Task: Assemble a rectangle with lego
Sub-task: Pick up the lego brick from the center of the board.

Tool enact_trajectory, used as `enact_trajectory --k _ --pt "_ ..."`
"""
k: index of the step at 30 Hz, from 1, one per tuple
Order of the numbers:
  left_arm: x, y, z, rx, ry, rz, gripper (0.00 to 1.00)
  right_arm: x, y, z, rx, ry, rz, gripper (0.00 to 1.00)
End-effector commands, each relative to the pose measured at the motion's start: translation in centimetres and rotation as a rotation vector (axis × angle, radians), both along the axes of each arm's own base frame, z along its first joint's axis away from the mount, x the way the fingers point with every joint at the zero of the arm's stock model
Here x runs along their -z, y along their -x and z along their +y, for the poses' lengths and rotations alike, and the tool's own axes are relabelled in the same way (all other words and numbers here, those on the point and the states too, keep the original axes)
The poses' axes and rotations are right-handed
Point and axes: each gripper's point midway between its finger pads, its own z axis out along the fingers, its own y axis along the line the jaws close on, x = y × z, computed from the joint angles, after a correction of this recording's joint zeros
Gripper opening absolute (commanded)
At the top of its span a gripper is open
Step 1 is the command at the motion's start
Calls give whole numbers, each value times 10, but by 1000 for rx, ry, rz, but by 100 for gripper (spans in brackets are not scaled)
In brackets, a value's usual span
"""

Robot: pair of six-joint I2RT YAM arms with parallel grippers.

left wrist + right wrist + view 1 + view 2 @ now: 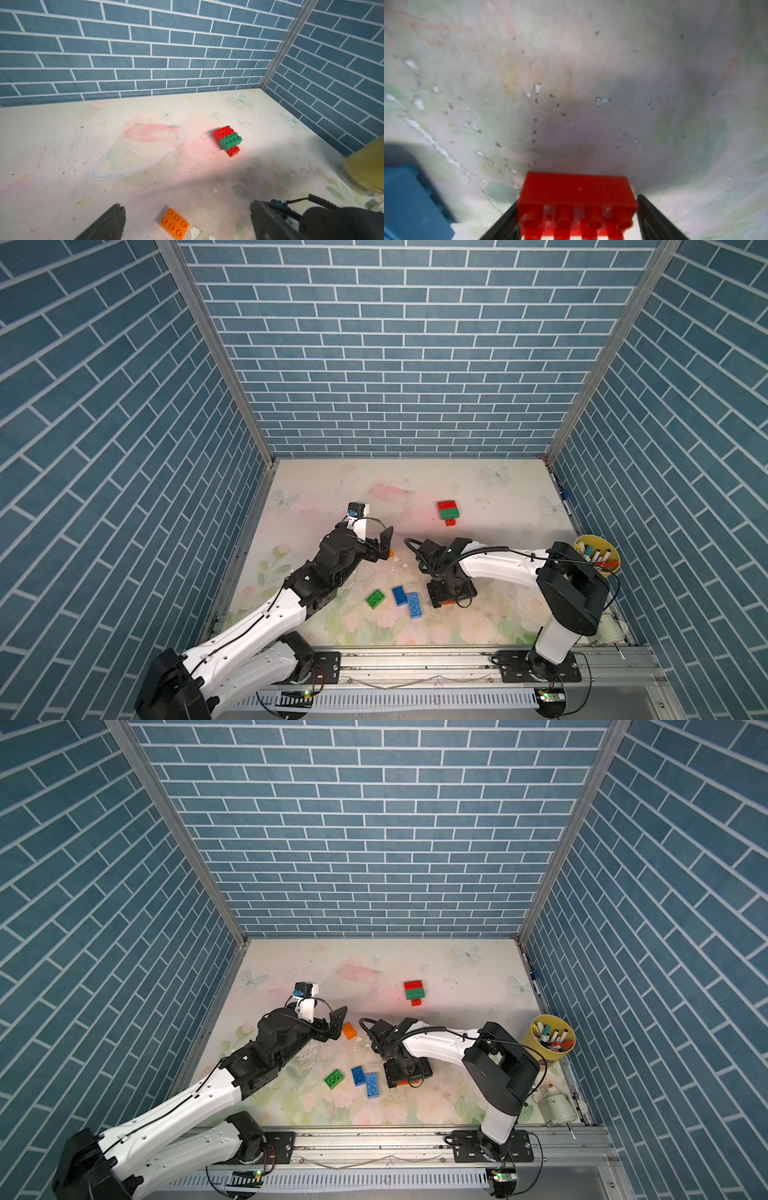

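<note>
— Right gripper (577,199) is straddling a red brick (577,187) near the blue bricks (414,605); squeezing or not, I cannot tell.
— Picking, then. It's needing a firm lift toward the red-green stack (449,512).

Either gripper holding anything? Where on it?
Left gripper: open, nothing held. Right gripper straddles the red brick at its short ends; whether it's clamped cannot be told.
</note>
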Motion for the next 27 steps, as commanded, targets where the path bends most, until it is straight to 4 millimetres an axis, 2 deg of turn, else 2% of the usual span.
enact_trajectory --k 1,10,14,16,21,27 --pt "2 0 1 -5 -8 0 100 -3 -5 -3 72 12 -78 76" --pt "10 -2 -1 -5 -28 21 100 -7 -14 -1 93 -14 -153 69" --pt "12 -3 -1 -7 -39 24 100 -9 -15 -2 96 -18 -171 56" --pt "13 -4 1 -14 -49 15 100 -16 -20 -5 97 -18 -203 53" --pt "17 -3 -5 34 -81 -30 100 -39 -36 -10 98 -37 -249 51" --pt "-7 -7 -1 11 -80 -98 100 -63 -75 -26 218 -107 -281 48"
